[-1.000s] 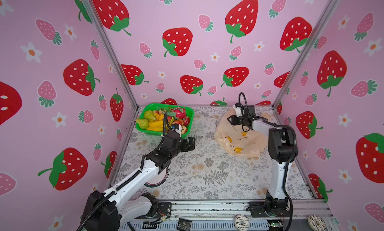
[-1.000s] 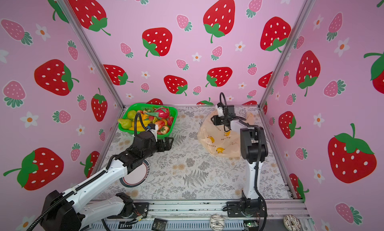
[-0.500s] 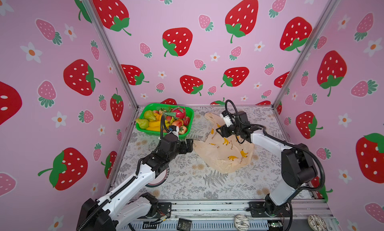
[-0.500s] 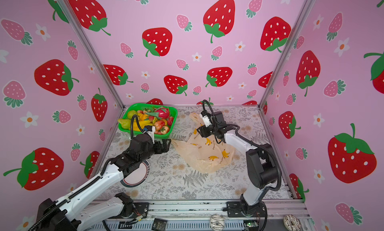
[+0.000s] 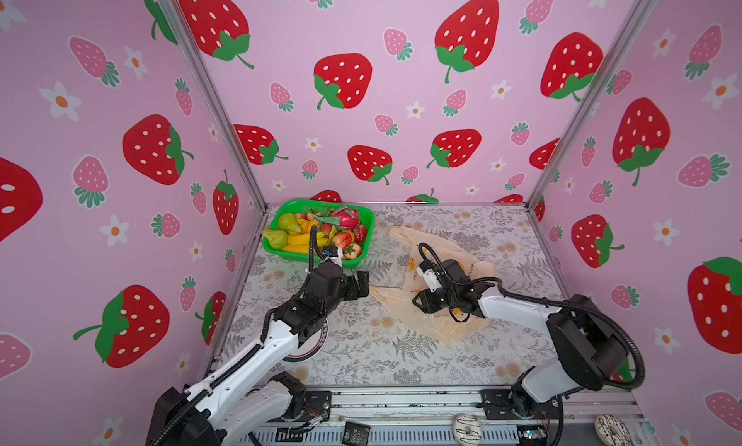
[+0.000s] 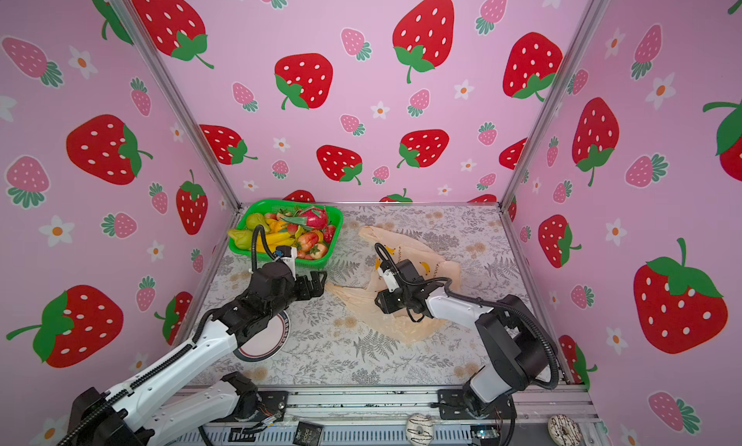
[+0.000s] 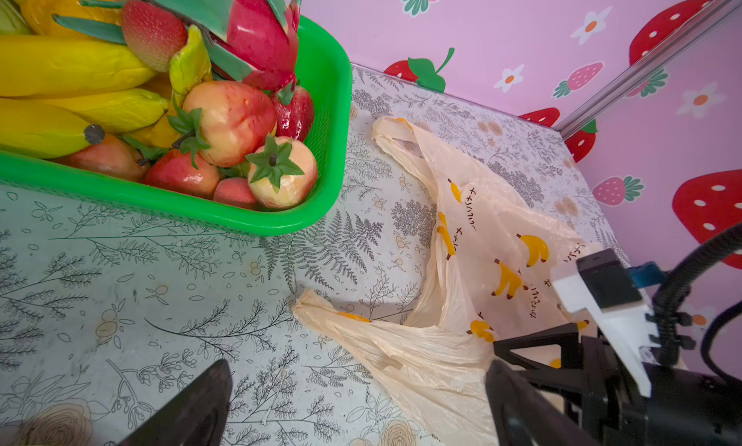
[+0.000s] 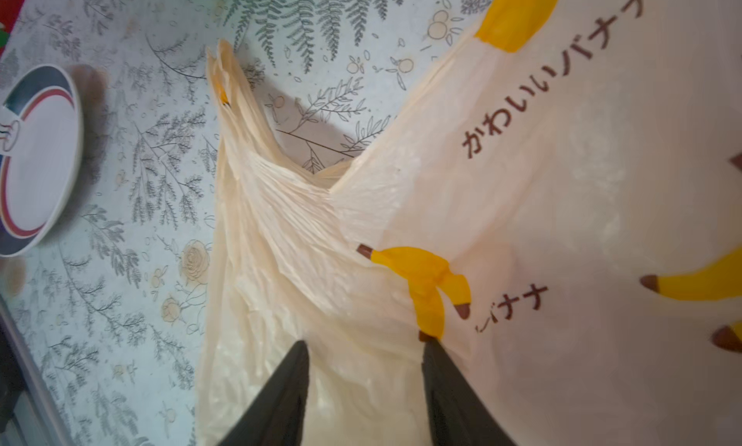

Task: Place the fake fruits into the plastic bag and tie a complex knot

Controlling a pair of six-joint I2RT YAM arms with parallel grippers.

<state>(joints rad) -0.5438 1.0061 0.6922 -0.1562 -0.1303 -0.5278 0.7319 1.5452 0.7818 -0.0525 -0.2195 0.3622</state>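
Left gripper (image 5: 364, 284) is held wide at 9 o'clock of the plastic bag (image 5: 435, 325) (right gripper (image 5: 418, 301) half-open on it); mouth to be opened, handle probably pinched next.

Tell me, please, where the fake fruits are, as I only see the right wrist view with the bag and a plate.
Observer: The fake fruits are piled in a green basket at the table's back left corner.
Operator: Thank you. Where is the left gripper?
Observer: The left gripper hovers in front of the basket, its fingers wide apart, aimed at the tip of the near handle of the plastic bag.
Operator: Is there a second handle?
Observer: Yes, the far handle lies toward the back wall, to the right of the basket.
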